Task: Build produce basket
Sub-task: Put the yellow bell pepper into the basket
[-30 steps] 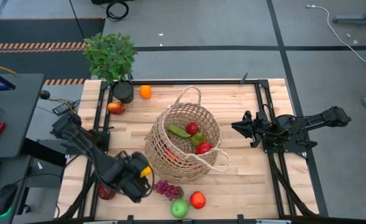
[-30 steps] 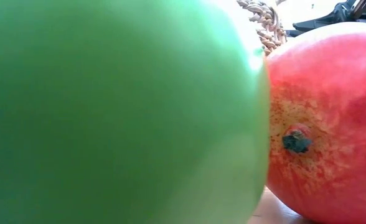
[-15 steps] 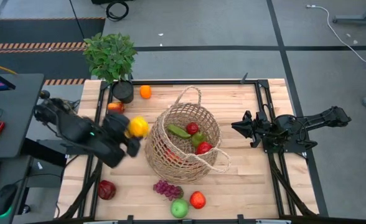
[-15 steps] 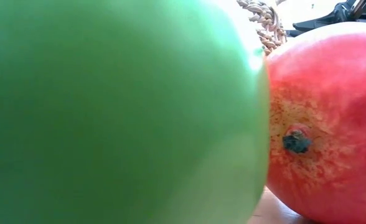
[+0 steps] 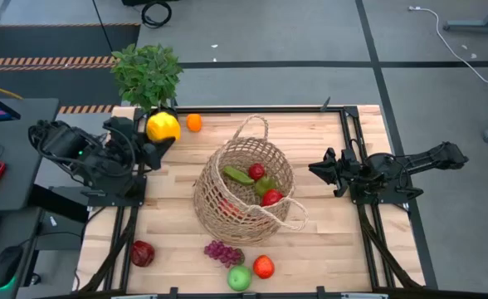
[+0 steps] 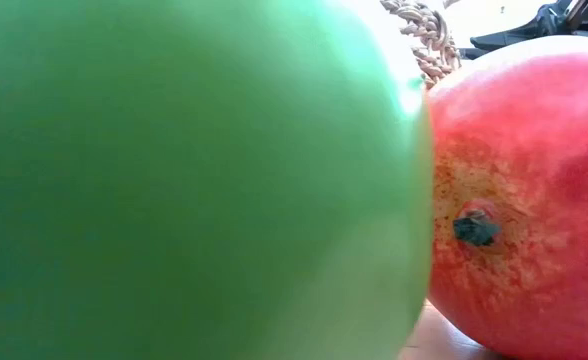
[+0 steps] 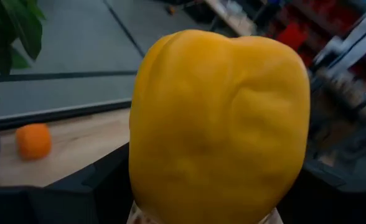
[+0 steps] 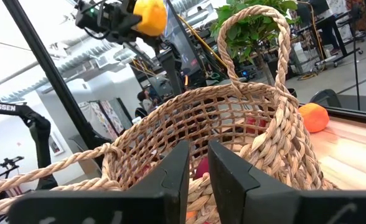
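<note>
Left gripper (image 5: 154, 141): raised over the table's far left corner, its fingers clamped on a glossy yellow bell pepper (image 5: 163, 127), near the leafy potted plant (image 5: 147, 73).
Right gripper (image 5: 317, 170): waits at the right edge, fingers nearly together with a thin gap, holding nothing.
Basket (image 5: 246, 193): large round tan wicker basket, mid-table, holding red and green produce.
Loose produce: small orange (image 5: 194, 123) by the far edge; dark red apple (image 5: 142, 252), purple grapes (image 5: 224, 252), green apple (image 5: 240, 278) and red-orange fruit (image 5: 264, 267) along the near edge.
Open room: bare wooden table (image 5: 327, 224) between basket and right edge.
</note>
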